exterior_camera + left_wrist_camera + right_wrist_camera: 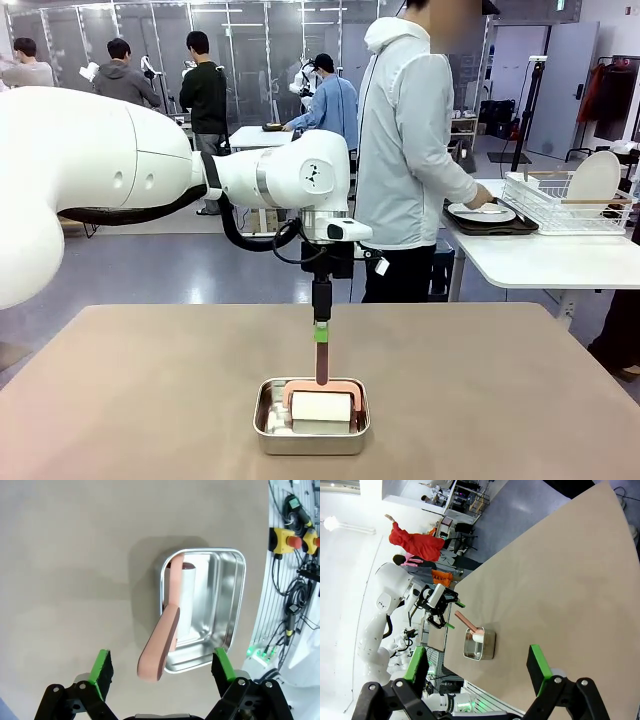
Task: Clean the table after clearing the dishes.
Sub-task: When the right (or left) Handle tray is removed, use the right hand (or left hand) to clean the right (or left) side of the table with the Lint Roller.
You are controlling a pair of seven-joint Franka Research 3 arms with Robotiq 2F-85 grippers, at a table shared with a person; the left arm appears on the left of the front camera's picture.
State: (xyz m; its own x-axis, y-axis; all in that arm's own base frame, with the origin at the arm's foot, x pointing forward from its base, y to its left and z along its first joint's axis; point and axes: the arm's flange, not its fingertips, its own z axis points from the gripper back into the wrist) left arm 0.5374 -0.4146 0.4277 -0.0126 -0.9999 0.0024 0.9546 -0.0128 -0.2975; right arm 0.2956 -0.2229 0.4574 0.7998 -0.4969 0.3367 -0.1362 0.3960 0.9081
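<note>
Pink smooth handle (160, 647) of the wiper rises from the shiny steel pan (235, 605) towards my left claw (162, 666). Its rounded tip sits between my spread fingers (102, 667), clear of the pads; claw released. Long axis is near vertical, slightly tilted. Right claw (477, 667) is released too and well apart, so left is nearer. The matte beige table (75, 580) carries the pan. The dishes (482, 212) are far off on a white table (540, 262) by the person (405, 150).

Beige-brown table (150, 400), near edge: one small steel pan (265, 425) holding a white block with a pink handle (322, 368), the handle standing upright. Left gripper (321, 336): hangs straight above the pan, fingertips at the handle's upper end. Far side: person (405, 150), turned to a white table (540, 262), hand at a white plate (480, 212) on a dark tray (495, 227). Beside it, a wire dish rack (555, 208).
</note>
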